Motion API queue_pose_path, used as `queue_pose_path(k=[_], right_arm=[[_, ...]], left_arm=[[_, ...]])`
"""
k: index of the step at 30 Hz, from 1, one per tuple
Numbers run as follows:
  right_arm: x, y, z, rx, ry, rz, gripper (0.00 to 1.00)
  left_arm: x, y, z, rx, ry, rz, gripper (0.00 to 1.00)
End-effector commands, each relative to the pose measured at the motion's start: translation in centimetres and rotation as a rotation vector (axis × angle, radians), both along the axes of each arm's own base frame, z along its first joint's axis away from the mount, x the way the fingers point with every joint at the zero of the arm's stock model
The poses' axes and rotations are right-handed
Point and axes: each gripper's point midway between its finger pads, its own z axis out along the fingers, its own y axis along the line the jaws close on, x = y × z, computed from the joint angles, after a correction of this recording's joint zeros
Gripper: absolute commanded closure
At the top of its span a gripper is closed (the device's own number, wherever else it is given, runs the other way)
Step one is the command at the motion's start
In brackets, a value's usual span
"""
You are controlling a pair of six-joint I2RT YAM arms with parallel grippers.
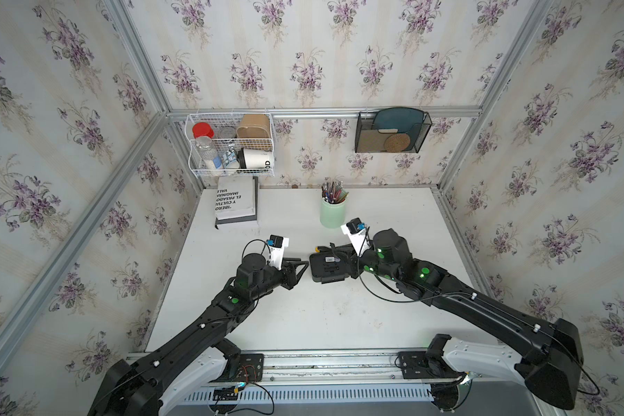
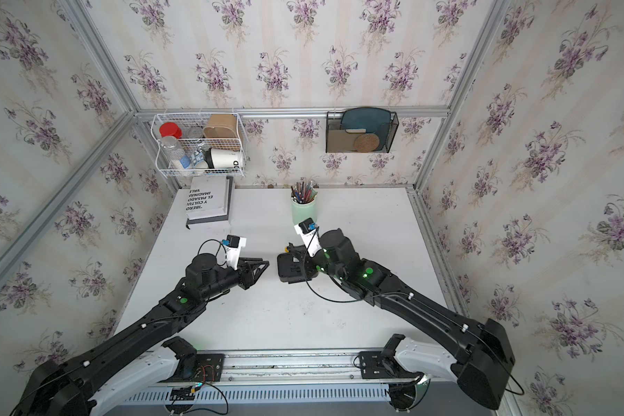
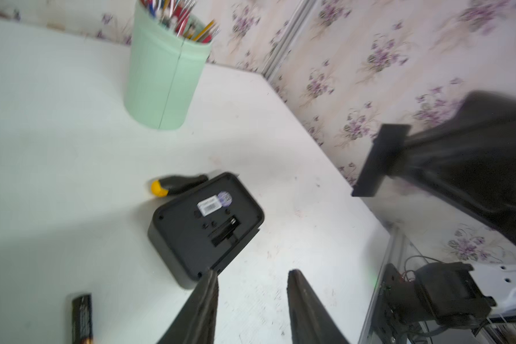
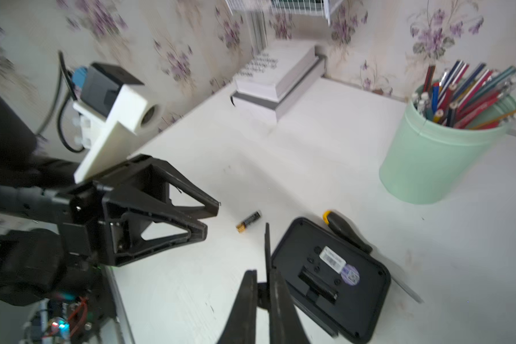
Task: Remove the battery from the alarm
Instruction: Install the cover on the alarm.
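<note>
The alarm (image 1: 326, 270) (image 2: 296, 270) lies face down near the middle of the table, white sticker up. Its battery slot (image 3: 224, 230) (image 4: 318, 284) is uncovered and looks empty. The battery (image 4: 248, 221) (image 3: 82, 318), black with a gold end, lies loose on the table between the alarm and my left gripper. My left gripper (image 1: 303, 264) (image 3: 253, 272) (image 4: 212, 219) is open and holds nothing, a short way left of the alarm. My right gripper (image 4: 262, 274) (image 1: 335, 254) hovers by the alarm's edge, shut on a thin flat black cover piece (image 4: 267, 247).
A black-handled, yellow-tipped screwdriver (image 3: 176, 184) (image 4: 346, 230) lies against the alarm's far side. A green pencil cup (image 1: 333, 212) stands behind it, and stacked books (image 1: 235, 205) lie at the back left. A wire basket (image 1: 231, 144) and a mesh holder (image 1: 391, 131) hang on the back wall.
</note>
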Motion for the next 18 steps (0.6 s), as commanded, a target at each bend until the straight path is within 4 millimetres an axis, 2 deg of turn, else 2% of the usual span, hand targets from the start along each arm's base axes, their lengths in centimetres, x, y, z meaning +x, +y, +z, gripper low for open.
queue_pose_path(k=[1,2,5,10,13,18], right_arm=[[1.2,-2.0,-4.0,-0.337,-0.079,-0.095,1.0],[1.3,-1.9,-4.8,-0.415,-0.109,-0.1,1.0],[1.0,-1.5,-7.8,-0.642,-0.177,-0.038,1.0],[0.7,-1.1,-11.3,-0.834,-0.206,0.071,1.0],[0.8,-0.7,-12.3,-0.895,-0.205,0.116,1.0],[0.4,0.2,-13.1,-0.892,-0.206,0.19,1.0]], left_arm=[[1.3,0.4,-2.8,0.002,0.164,0.079,0.58],[1.6,0.3,-3.7,0.008,0.212,0.083,0.58],[2.9,-1.0,-4.6,-0.03,0.309,0.05,0.57],[4.5,-1.9,-6.1,0.027,0.395,0.027,0.57],[4.9,-1.6,-8.2,0.097,0.452,0.045,0.57],[5.7,-1.8,-9.3,0.144,0.459,0.026,0.57]])
